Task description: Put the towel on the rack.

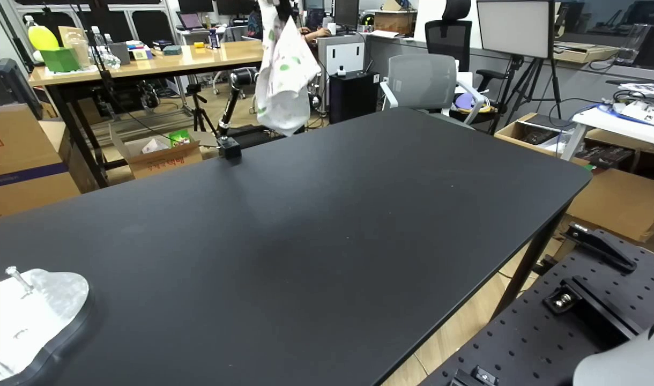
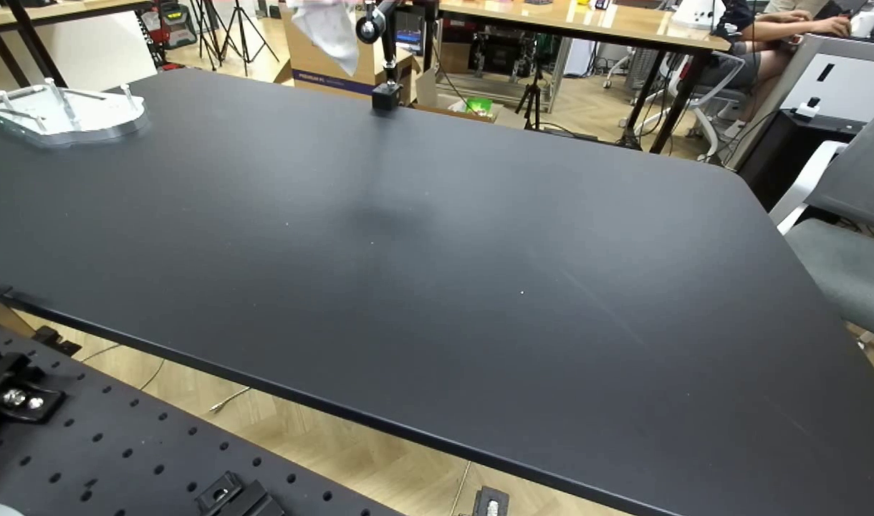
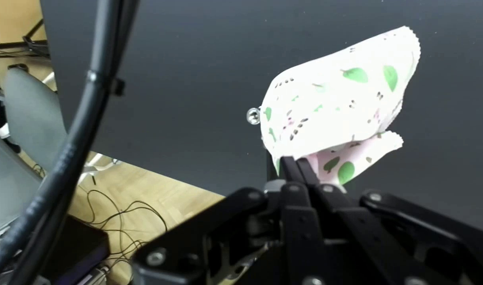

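Towel with green-leaf print (image 1: pixel 285 80) hangs above the black table (image 1: pixel 305 241), seemingly pinched in the gripper (image 3: pixel 296 161), jaws nearly together. Lifting looks done; whether it touches the rack, perhaps the table-edge jointed stand (image 2: pixel 390 46), cannot be told. Release seems left.

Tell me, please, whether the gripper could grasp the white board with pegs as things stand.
Probably not: the gripper is closed on the towel and would likely have to release it first, though the board sits in plain view on the table.
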